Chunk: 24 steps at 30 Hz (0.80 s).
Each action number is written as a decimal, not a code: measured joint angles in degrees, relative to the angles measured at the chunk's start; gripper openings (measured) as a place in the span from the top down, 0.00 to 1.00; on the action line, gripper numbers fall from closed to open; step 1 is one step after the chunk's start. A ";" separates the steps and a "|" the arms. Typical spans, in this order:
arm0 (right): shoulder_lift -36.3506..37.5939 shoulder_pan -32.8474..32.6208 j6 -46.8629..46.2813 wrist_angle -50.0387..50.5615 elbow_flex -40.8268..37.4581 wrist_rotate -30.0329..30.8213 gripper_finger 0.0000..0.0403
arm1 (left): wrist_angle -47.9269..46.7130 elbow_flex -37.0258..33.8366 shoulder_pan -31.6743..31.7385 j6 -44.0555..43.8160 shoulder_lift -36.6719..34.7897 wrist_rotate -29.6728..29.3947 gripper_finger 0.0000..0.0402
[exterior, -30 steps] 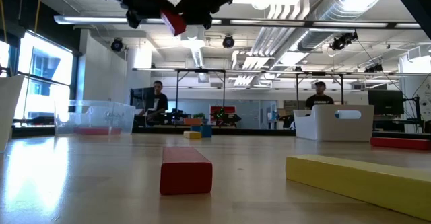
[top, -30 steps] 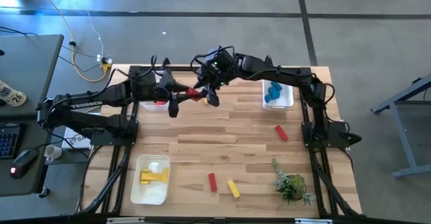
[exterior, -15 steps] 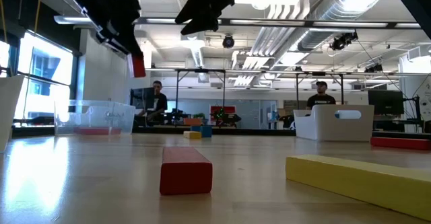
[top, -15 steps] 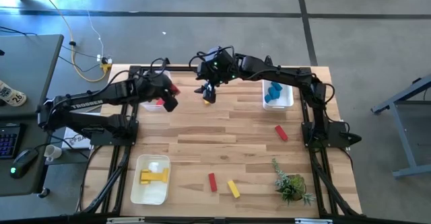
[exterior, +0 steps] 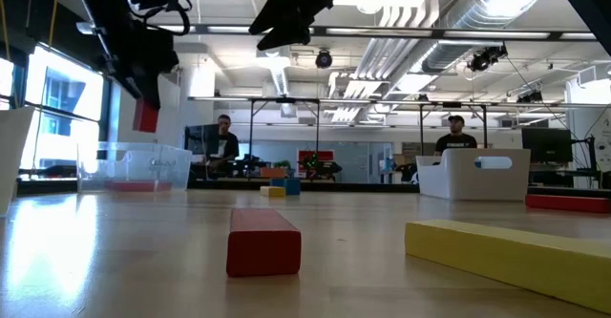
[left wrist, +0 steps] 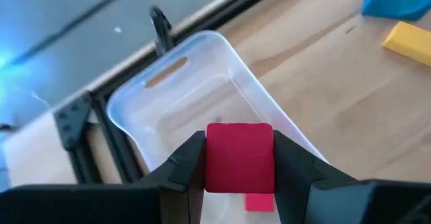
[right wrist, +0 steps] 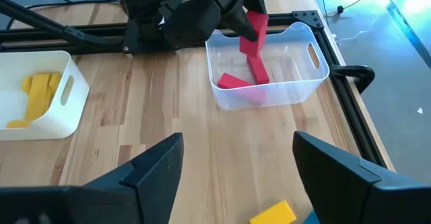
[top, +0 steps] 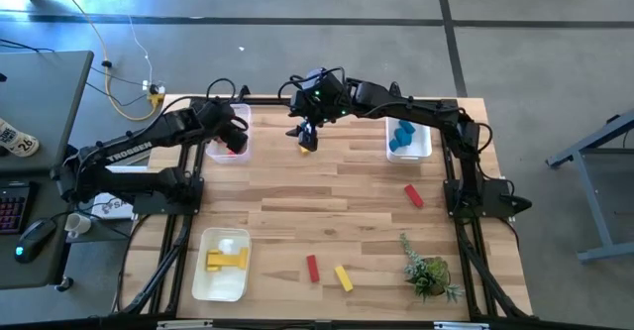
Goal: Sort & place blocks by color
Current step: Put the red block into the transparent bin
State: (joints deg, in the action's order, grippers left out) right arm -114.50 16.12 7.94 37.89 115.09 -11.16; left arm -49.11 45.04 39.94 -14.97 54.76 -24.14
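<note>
Left tool point(left wrist: 239, 177) grips a red block point(left wrist: 240, 157) between its fingers, suspended above the clear bin point(top: 239, 121) at the surface's far left corner; red blocks point(right wrist: 234, 81) lie inside the bin. Right tool point(right wrist: 236, 160) stands wide and empty above a yellow block point(top: 305, 149) near the far edge. White bins hold yellow blocks point(top: 226, 261) and blue blocks point(top: 401, 136).

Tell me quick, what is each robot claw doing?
Left gripper: closed on a red block, above the clear bin.
Right gripper: open, holding nothing.
</note>
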 joint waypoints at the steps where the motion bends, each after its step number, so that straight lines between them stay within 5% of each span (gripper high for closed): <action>1: 0.00 0.00 0.00 0.00 0.00 0.00 0.34 | -0.07 0.00 0.92 -0.30 0.01 1.54 0.74; 11: 0.07 0.11 -6.80 3.27 0.00 -0.02 0.34 | -1.68 0.01 7.16 -2.20 8.02 9.68 0.73; 24: 0.07 0.11 -8.17 14.05 -0.02 7.63 0.34 | -1.48 0.01 9.92 -2.44 17.52 10.07 0.69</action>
State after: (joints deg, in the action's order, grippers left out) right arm -114.43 16.23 -0.23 51.94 115.07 -3.53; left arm -50.60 45.04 49.86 -17.42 72.29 -14.06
